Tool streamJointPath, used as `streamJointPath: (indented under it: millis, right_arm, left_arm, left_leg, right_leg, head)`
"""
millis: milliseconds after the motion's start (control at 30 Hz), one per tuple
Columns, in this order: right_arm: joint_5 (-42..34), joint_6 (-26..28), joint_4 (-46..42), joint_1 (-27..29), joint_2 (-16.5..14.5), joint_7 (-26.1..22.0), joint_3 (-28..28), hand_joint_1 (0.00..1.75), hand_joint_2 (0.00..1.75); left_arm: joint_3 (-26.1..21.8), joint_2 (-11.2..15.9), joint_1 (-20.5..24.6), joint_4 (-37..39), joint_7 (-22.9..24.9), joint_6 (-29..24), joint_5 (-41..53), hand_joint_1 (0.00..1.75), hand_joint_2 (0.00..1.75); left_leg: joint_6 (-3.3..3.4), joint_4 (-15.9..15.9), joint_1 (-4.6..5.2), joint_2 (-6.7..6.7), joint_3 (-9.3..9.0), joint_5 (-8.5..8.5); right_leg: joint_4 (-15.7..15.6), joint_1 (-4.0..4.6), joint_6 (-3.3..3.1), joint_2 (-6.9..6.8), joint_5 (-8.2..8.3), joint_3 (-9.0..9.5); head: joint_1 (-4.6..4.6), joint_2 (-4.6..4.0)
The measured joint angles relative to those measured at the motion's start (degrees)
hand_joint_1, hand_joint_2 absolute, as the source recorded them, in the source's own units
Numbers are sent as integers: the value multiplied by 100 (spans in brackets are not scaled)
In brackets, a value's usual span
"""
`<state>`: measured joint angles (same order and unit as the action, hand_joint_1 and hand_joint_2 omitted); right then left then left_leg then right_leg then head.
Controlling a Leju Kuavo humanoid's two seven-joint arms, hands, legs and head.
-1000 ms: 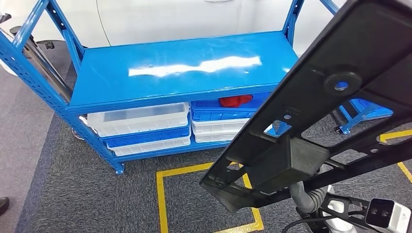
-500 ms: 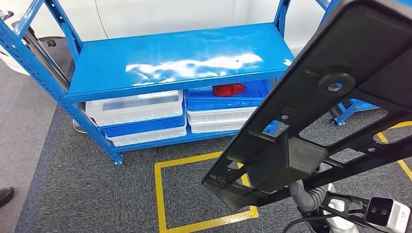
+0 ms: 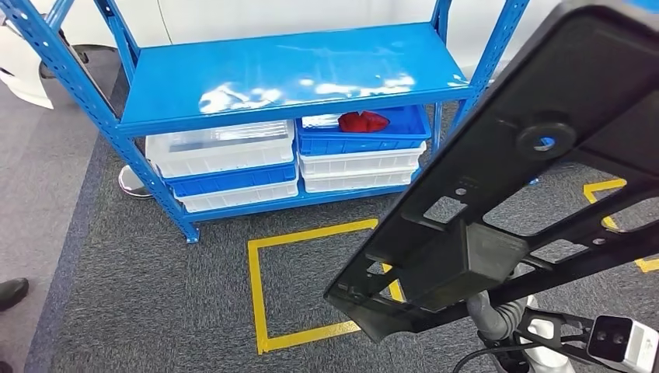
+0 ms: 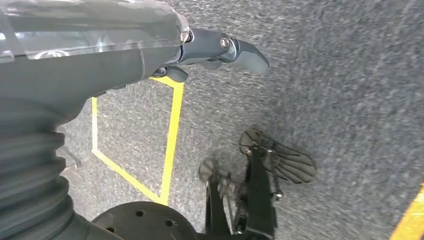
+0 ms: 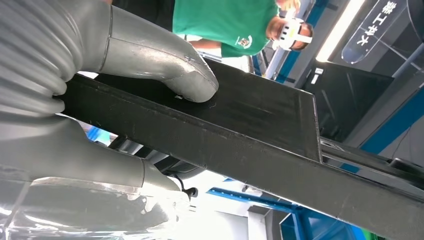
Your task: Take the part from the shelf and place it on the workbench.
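Head view: a long flat black plastic part [image 3: 505, 194] with cut-out windows and a boxy block runs diagonally across the right half. Right wrist view: the right hand [image 5: 90, 120] clamps the part's edge. Left wrist view: the left hand [image 4: 200, 47] hangs over grey carpet, fingers apart, holding nothing.

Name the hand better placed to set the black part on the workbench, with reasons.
Right. The right hand already grips the black part, thumb pressed on its flat face. The left hand hangs beside the body over the carpet, holding nothing.
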<state>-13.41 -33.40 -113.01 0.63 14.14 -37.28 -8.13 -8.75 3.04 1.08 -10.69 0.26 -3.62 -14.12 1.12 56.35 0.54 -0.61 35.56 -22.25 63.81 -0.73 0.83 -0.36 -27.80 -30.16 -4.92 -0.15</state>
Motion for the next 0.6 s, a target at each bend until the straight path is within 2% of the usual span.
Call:
streamJointPath:
  millis: [33, 67, 100, 133, 167, 200, 233, 300, 333, 367, 400, 433, 500, 533, 600]
  right_arm:
    - [2, -2, -1, -4, 0, 0, 3, 175, 175]
    - [2, -2, -1, -10, 0, 0, 6, 175, 175]
    - [2, -2, -2, -13, 0, -1, 8, 175, 175]
    - [1, -2, -1, -15, 0, -1, 8, 175, 175]
    - [0, -3, -1, -19, 0, -1, 8, 175, 175]
    - [-3, -5, -1, -21, 0, -1, 8, 175, 175]
    - [-7, -14, -1, -24, 0, -1, 8, 175, 175]
    - [-20, -39, 0, -27, 0, -1, 8, 175, 175]
    - [-29, -54, 2, -27, 0, -1, 8, 175, 175]
    - [-40, -63, 3, -28, 0, -1, 8, 175, 175]
    - [-53, -69, 5, -32, 0, -1, 8, 175, 175]
    - [-65, -71, 6, -40, 0, -1, 8, 175, 175]
    - [-78, -63, 6, -67, 0, -1, 8, 175, 175]
    - [-75, -53, 6, -83, 0, -1, 9, 175, 175]
    - [-69, -21, 9, -106, 0, -1, 10, 175, 175]
  left_arm:
    - [-9, 0, -2, 0, -5, 1, -6, 0, 175]
    - [-16, 0, -4, 0, -10, 1, -9, 0, 175]
    - [-21, 0, -7, 0, -16, 1, -13, 0, 175]
    - [-24, 1, -8, 0, -20, 1, -13, 0, 175]
    - [-27, 1, -12, 0, -22, 1, -14, 0, 175]
    - [-30, 1, -16, 0, -24, 1, -15, 0, 175]
    - [-35, 1, -20, 0, -26, 1, -16, 0, 175]
    - [-48, 2, -27, 0, -28, 1, -21, 0, 175]
    - [-55, 2, -30, 0, -29, 1, -25, 0, 175]
    - [-60, 2, -34, 0, -32, 1, -27, 0, 175]
    - [-65, 2, -38, 0, -37, 1, -28, 0, 175]
    - [-71, 3, -40, 0, -43, 0, -28, 0, 175]
    - [-90, 7, -42, 0, -62, -1, -28, 0, 175]
    - [-104, 9, -45, 0, -72, -1, -28, 0, 175]
    - [-133, 9, -50, 0, -87, -2, -28, 0, 175]
  left_leg:
    - [-28, 31, 6, 0, 29, 35]
    - [-59, 50, 6, 0, 42, 68]
    - [-92, 59, 3, -1, 46, 103]
    - [-128, 75, -9, 1, 57, 116]
    - [-162, 134, -23, 7, 89, 58]
    - [-196, 283, -32, 14, 148, -87]
    - [-229, 551, -45, 20, 246, -314]
    - [-280, 1313, -56, 24, 497, -783]
    - [-293, 1614, -59, 24, 573, -894]
    - [-295, 1724, -60, 24, 557, -892]
    - [-288, 1598, -60, 25, 426, -792]
    - [-271, 1252, -60, 25, 187, -639]
    - [-209, 448, -47, 37, -319, -449]
    - [-173, 200, -34, 44, -462, -412]
    - [-107, 80, -8, 50, -503, -396]
  right_leg:
    - [-410, 16, -34, -5, -167, 285]
    - [-684, 34, -71, -8, -312, 464]
    - [-803, 47, -114, -8, -358, 517]
    - [-799, 47, -160, -17, -326, 489]
    - [-800, 46, -206, -24, -286, 462]
    - [-806, 42, -250, -35, -242, 432]
    - [-811, 41, -283, -44, -197, 393]
    - [-800, 56, -309, -48, -123, 297]
    - [-788, 63, -309, -46, -90, 245]
    - [-772, 67, -303, -44, -64, 198]
    - [-752, 69, -296, -41, -45, 158]
    - [-729, 70, -289, -39, -35, 126]
    - [-689, 75, -263, -38, -25, 78]
    - [-675, 79, -242, -39, -17, 62]
    - [-671, 85, -180, -37, 13, 34]
  head:
    - [0, 0]
    - [0, 0]
    - [1, 0]
    - [1, 0]
    - [1, 0]
    - [1, 0]
    - [1, 0]
    - [0, 1]
    - [0, 1]
    - [0, 0]
    - [0, -1]
    - [0, 0]
    - [0, 0]
    - [0, 0]
    - [0, -1]
